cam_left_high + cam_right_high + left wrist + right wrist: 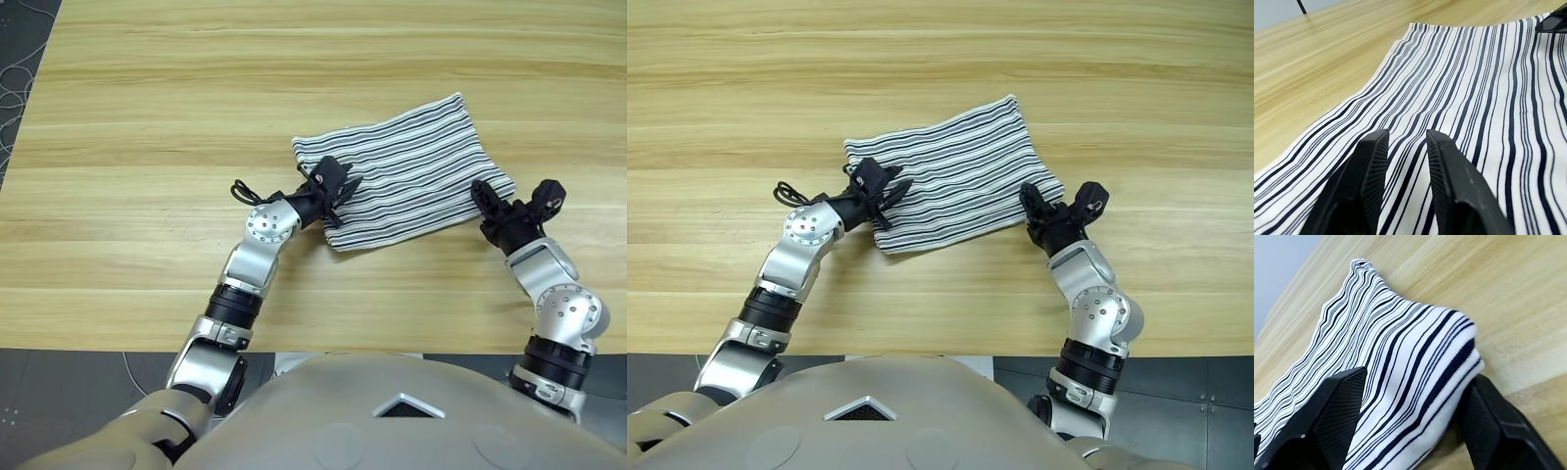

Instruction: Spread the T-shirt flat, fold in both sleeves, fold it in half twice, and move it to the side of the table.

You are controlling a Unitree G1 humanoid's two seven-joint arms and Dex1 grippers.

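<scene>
On my side, the left gripper (341, 186) sits on the near left edge of the folded striped T-shirt (411, 171). Its 2 fingers (1371, 166) lie on the cloth with only a narrow gap between them, pinching nothing I can see. The shirt lies as a tilted rectangle on the wooden table (147, 117), right of centre. At its near right corner the right gripper (514, 201) has its jaws wide, with the corner between them

White T-shirt (411, 176) with thin black and navy stripes, pale honey-yellow table (147, 117) with streaky brown wood grain, matte black left gripper (341, 186), matte black right gripper (514, 198), silver arms (257, 253) with black joints, dark grey floor (20, 78)
</scene>
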